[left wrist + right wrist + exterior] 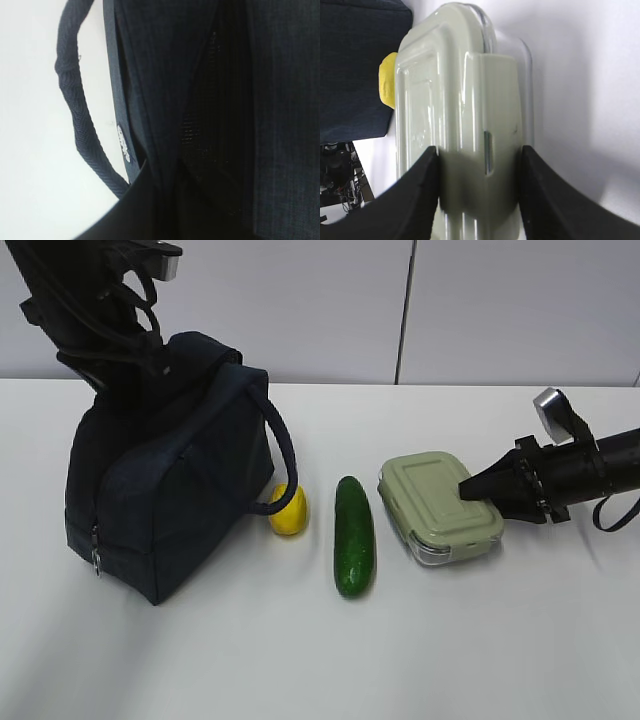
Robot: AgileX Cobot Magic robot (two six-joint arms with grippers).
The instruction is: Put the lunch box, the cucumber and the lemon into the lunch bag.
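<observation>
The navy lunch bag (170, 470) stands at the left, one loop handle (285, 455) hanging toward the lemon (288, 510) beside it. My left gripper (150, 360) is at the bag's top, pinched shut on the raised fabric, its fingers hidden. The left wrist view shows only bag fabric (165, 75) and a handle (80, 115). The dark green cucumber (354, 535) lies between the lemon and the sage-lidded lunch box (435, 505). My right gripper (470, 490) is shut on the box's right end, one finger on top of the lid, the other lower at the end. The box (455, 100) rests on the table.
White table (300, 660) with bare room in front of the objects and to the right of the box. A pale wall runs behind. In the right wrist view the lemon (386, 80) and the bag (355, 65) lie beyond the box.
</observation>
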